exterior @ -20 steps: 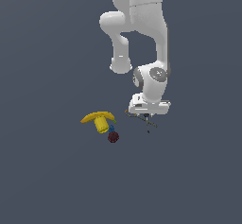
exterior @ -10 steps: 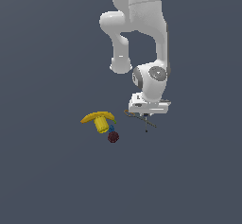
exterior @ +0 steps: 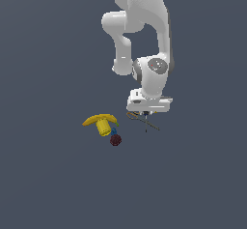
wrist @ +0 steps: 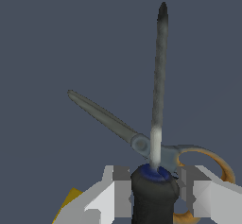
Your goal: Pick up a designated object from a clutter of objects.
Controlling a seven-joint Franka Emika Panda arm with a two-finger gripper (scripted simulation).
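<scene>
Gripper: over scissors, thin shaft hanging below.
Banana: at gripper's 9 o'clock; cup, berry beside.

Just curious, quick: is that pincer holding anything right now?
Pincer: closed on the slim dark-handled screwdriver with a thin grey metal shaft.

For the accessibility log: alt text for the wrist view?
The tool is shut on a dark-handled screwdriver, its grey shaft pointing away from the camera. Behind it lie orange-handled scissors on a plain grey floor, and a yellow block shows at the edge.
</scene>
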